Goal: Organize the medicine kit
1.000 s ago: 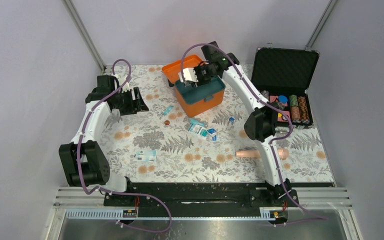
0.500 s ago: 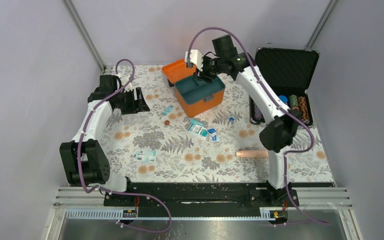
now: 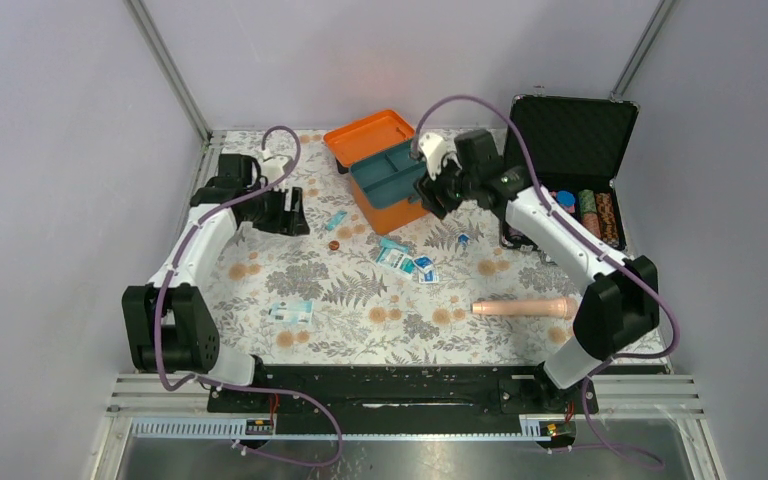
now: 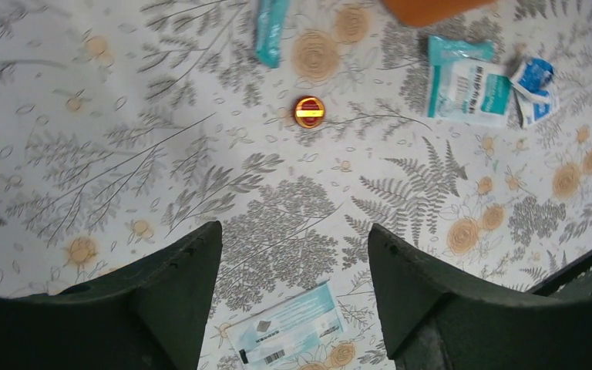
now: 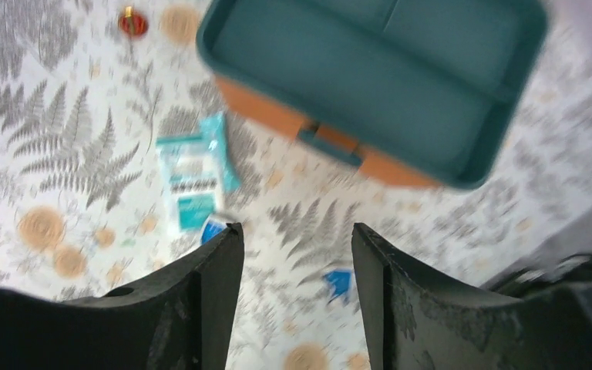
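Note:
The medicine kit is an orange box (image 3: 392, 212) with its lid (image 3: 368, 136) swung open behind it and a teal insert tray (image 3: 390, 172) inside. In the right wrist view the tray (image 5: 385, 77) shows nothing in its compartments, and the grey-teal latch (image 5: 331, 144) faces me. My right gripper (image 3: 432, 196) hangs open just right of the box, with nothing between the fingers (image 5: 297, 231). White-and-teal packets lie loose on the cloth (image 3: 396, 257) (image 3: 291, 312) (image 3: 337, 220). My left gripper (image 3: 295, 213) is open above the cloth, over a bare patch.
A black foam-lined case (image 3: 570, 140) of poker chips stands open at the back right. A beige cylinder (image 3: 525, 307) lies at the front right. A small red cap (image 3: 333, 243) and a small blue piece (image 3: 463, 239) lie near the packets.
My right arm has swung from over the box's tray down to its right side, its jaws widening. My left arm has shifted slightly right.

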